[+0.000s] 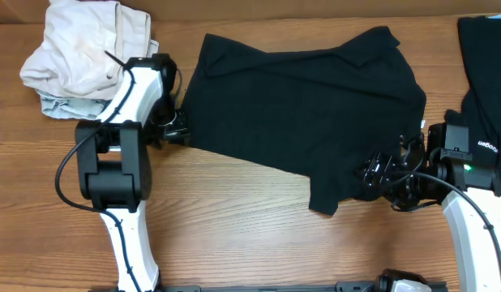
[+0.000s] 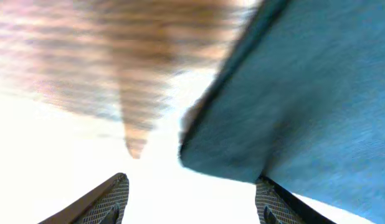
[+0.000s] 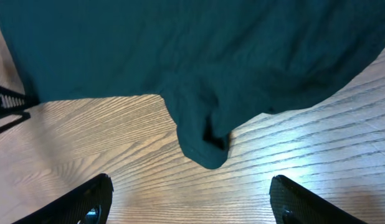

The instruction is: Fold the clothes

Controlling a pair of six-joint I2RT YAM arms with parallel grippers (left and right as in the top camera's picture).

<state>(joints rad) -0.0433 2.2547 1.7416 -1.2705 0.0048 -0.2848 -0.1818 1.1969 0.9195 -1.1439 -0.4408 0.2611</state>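
Overhead: the black T-shirt (image 1: pixel 307 105) lies spread on the counter (image 1: pixel 234 235) between the two arms.
We see the left jaws open at its left edge and the right jaws open by its lower right sleeve. In both wrist views the cloth lies ahead of the spread tips, not pinched.

The worktop (image 1: pixel 234 227) is warm brown wood with fine streaked grain. The T-shirt (image 1: pixel 303 105) is plain black from overhead and dark teal in the wrist views, and the second garment (image 1: pixel 486 57) at the right edge is black too. The crumpled cloth (image 1: pixel 84 45) at the far left corner is cream; the left arm (image 1: pixel 137 89) and right arm (image 1: pixel 465 223) are white and black.
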